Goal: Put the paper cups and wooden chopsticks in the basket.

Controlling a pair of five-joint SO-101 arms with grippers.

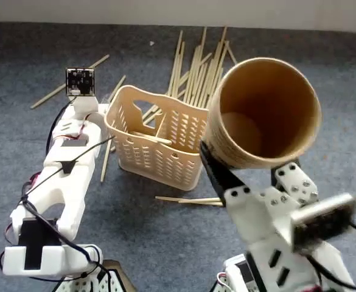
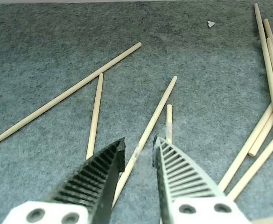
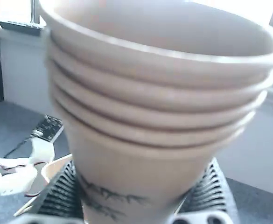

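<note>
A stack of nested brown paper cups [image 1: 263, 112] hangs high over the table, mouth toward the high camera, and my right gripper [image 1: 251, 167] is shut on its lower part. In the right wrist view the cups [image 3: 159, 116] stand between that gripper's [image 3: 136, 196] black fingers. The cream slotted basket [image 1: 159, 158] stands mid-table with a few chopsticks [image 1: 150, 138] inside. My left gripper [image 2: 138, 147] is open just above the carpet, to the left of the basket, with one wooden chopstick [image 2: 148, 133] lying between its fingertips.
A pile of chopsticks [image 1: 196, 67] lies behind the basket, a pair [image 1: 190, 200] in front of it. Others [image 2: 66, 93] are scattered on the grey carpet near the left gripper, with a cluster [image 2: 267, 70] to one side. The left arm [image 1: 74, 158] stretches along the basket's left side.
</note>
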